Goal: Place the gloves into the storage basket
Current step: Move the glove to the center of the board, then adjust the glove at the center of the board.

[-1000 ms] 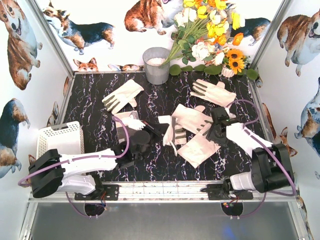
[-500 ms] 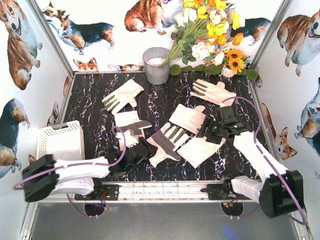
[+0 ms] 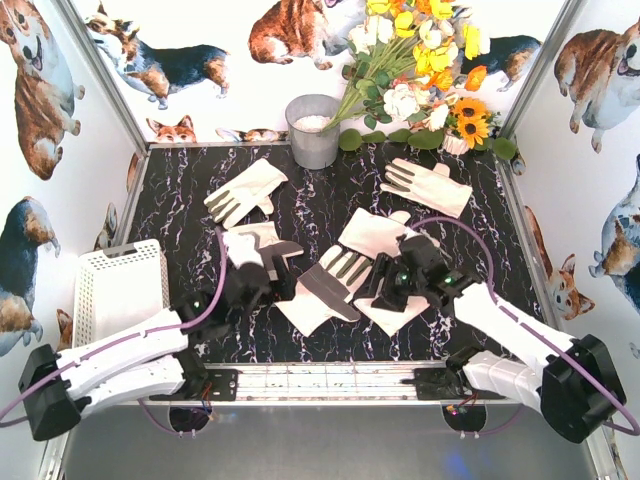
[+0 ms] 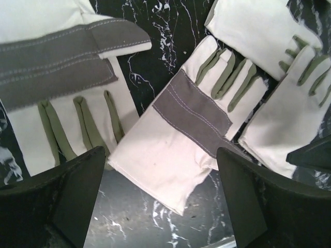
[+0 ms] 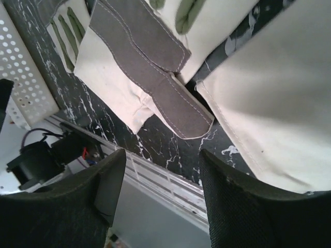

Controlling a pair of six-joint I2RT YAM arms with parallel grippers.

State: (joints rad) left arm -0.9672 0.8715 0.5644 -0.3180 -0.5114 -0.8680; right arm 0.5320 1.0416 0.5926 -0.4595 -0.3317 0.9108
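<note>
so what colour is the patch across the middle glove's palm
Grey, on the cream glove, with olive finger strips. Left wrist view shows it best.

Legible text, labels, brands, numbers, signs: none found.
Surfaces checked: gloves [image 3: 335, 280], basket [image 3: 120, 252], bucket [image 3: 313, 135], wall prints [image 3: 160, 60]. None bears readable lettering in any view. Glove stitching, seen close in both wrist views, forms no characters.

White arms [image 3: 130, 352], black joints [image 3: 575, 395], purple cables [image 3: 221, 265]
</note>
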